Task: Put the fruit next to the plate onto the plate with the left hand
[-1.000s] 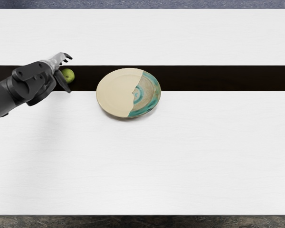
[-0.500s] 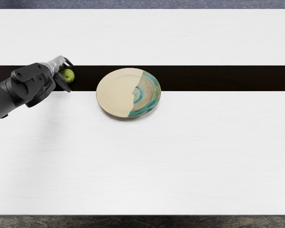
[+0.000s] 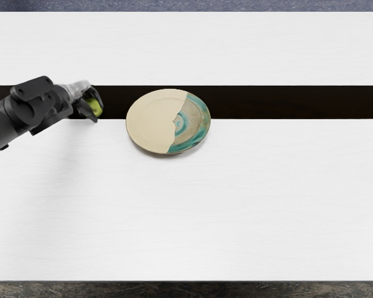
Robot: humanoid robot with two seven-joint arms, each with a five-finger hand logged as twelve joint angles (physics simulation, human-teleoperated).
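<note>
Small round green fruit (image 3: 96,107) clasped in dark five-finger left hand (image 3: 86,101), far left, at dark stripe of white table (image 3: 236,198) | round cream-and-teal ceramic plate (image 3: 150,118) near, to hand's right | right hand unseen

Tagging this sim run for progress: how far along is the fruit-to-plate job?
Done: the left hand is at the green fruit, fingers curled round it, left of the plate. In hand: the grasp; whether the fruit is off the table yet is unclear. Left: carry it right and set it on the plate, which holds nothing. The right arm is out of view.
</note>
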